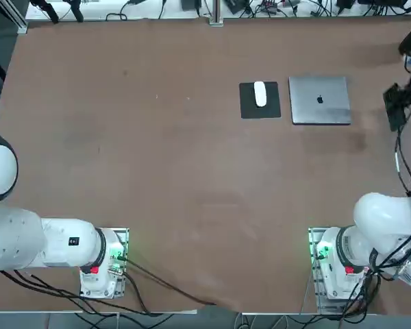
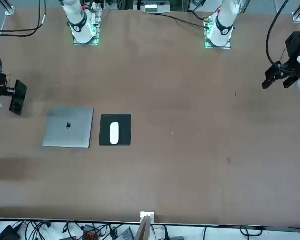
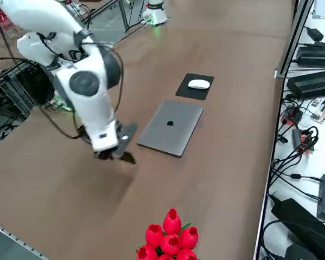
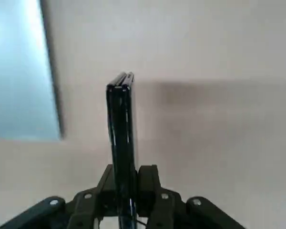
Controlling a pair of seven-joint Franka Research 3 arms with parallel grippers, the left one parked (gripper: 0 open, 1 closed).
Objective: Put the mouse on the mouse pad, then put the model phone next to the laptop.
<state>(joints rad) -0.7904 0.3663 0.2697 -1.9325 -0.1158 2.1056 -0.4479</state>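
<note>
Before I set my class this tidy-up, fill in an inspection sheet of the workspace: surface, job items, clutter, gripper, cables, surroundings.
Surface: brown table, a few faint marks
Mouse: white mouse lying on the black mouse pad
Laptop: closed laptop flat, right of the pad, a gap between them
Model phone: dark model phone held above the table, not yet set down
Clutter: red flowers by the right side; cannot tell what they stand on
Right gripper: right gripper shut on the phone, right of the laptop
Cables: black cable between the arm bases; more along the arms
Surroundings: black boxes and wiring beyond the far edge; people: nothing seen
</note>
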